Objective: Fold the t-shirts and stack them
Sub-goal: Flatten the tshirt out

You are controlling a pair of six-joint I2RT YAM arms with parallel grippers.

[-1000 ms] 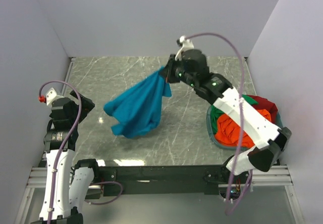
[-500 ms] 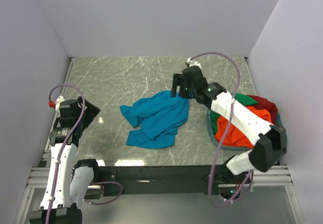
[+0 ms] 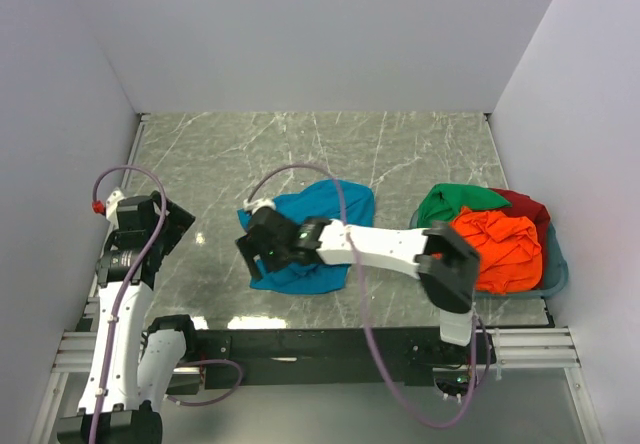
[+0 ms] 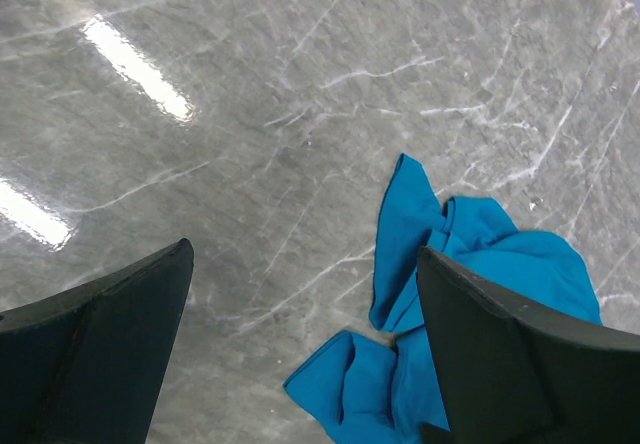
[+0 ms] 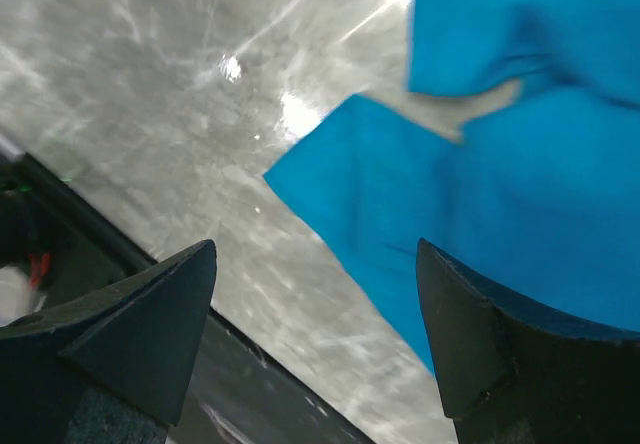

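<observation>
One arm across teal t-shirt

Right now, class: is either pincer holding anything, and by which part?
Nothing is held. The left pincer and right pincer are both open and empty; the teal-blue t-shirt lies loose on the table.

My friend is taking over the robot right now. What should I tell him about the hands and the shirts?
Left gripper: open, empty, above bare table to the left of the teal shirt.
Right gripper: open, empty, over the teal shirt's near-left edge, not gripping it.
Shirts: the teal shirt lies crumpled mid-table; the orange shirt, green shirt and dark red shirt are heaped in the basket on the right.
Done: nothing folded, no stack yet.
Left: flatten and fold the teal shirt, then the other three, and stack them.
</observation>
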